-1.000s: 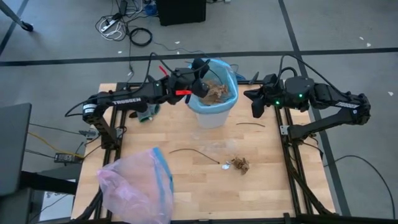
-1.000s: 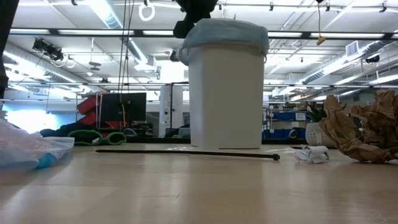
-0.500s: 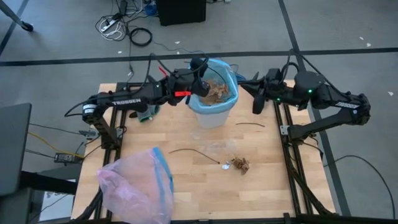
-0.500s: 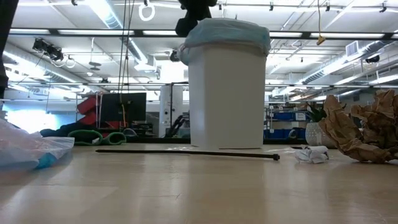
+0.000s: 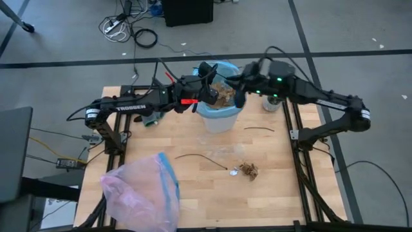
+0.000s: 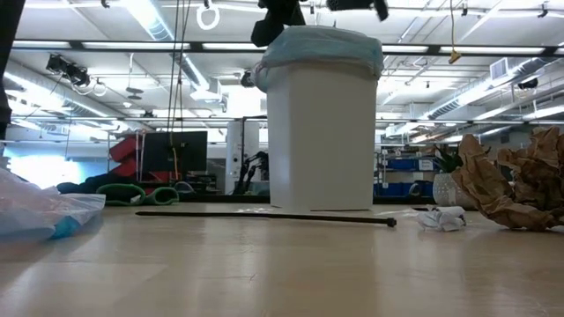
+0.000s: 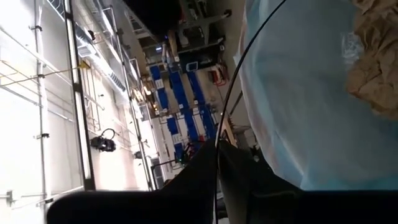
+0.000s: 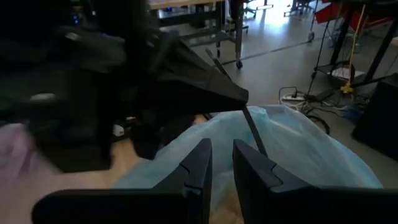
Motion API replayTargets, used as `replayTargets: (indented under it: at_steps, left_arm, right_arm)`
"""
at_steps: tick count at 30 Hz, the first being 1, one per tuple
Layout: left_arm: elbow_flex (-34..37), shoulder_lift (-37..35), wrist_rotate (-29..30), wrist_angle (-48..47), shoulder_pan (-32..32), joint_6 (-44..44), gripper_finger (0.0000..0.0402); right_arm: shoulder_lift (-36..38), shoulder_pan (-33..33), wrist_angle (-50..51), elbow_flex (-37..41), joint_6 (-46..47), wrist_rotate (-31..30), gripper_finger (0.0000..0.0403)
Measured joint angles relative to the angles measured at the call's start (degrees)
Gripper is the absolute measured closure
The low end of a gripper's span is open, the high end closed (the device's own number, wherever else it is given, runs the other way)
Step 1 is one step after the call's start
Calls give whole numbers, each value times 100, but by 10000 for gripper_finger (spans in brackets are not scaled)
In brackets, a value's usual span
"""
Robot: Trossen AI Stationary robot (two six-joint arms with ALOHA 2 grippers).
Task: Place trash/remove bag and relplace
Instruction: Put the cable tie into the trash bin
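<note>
A white bin (image 5: 220, 121) stands at the table's far middle, lined with the light-blue bag (image 5: 212, 111), which is folded over its rim (image 6: 322, 48). Crumpled brown paper lies inside. My left gripper (image 5: 211, 82) is at the bin's left rim, shut on a thin black cable tie. My right gripper (image 5: 238, 91) is over the bin's right rim with a narrow gap between its fingers (image 8: 221, 163), holding nothing. It faces my left gripper (image 8: 186, 87). My left gripper pinches the cable tie between its two fingers. The fingers come level from the table's left. The cable tie runs on past the fingertips over the bag's rim, lifted clear; it also shows in the right wrist view (image 8: 252, 127).
On the table in front of the bin lie two black cable ties, a crumpled piece of brown paper, a white crumpled scrap (image 5: 235, 172) and a clear wrapper (image 5: 222, 152). A pale pink bag with a blue band (image 5: 141, 190) lies at the near left.
My right gripper has gone toward the table's left, from beside the right frame to over the bin's right rim. My left gripper has stayed at the bin's left rim with the cable tie.
</note>
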State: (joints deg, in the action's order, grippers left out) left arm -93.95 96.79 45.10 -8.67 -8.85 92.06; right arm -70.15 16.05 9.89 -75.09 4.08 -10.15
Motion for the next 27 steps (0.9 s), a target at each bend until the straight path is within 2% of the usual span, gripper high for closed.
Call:
replayTargets:
  at_steps: [7, 12, 19, 23, 27]
  left_arm:
    - [0, -4, 112, -2, 35, 40, 374]
    - [0, -9, 118, -2, 96, 33, 374]
    - [0, -9, 118, 5, 152, -64, 374]
    - [0, -9, 133, 2, 152, -117, 374]
    - [0, -9, 153, 3, 176, -150, 374]
  right_arm:
    - [-395, 143, -213, 2, -601, 88, 343]
    - [-519, 132, -380, 8, -1228, -71, 320]
    - [-573, 173, -477, 7, -1474, -420, 307]
    - [-573, 176, -480, 7, -1482, -420, 324]
    - [-573, 242, -444, 7, -1445, -392, 379]
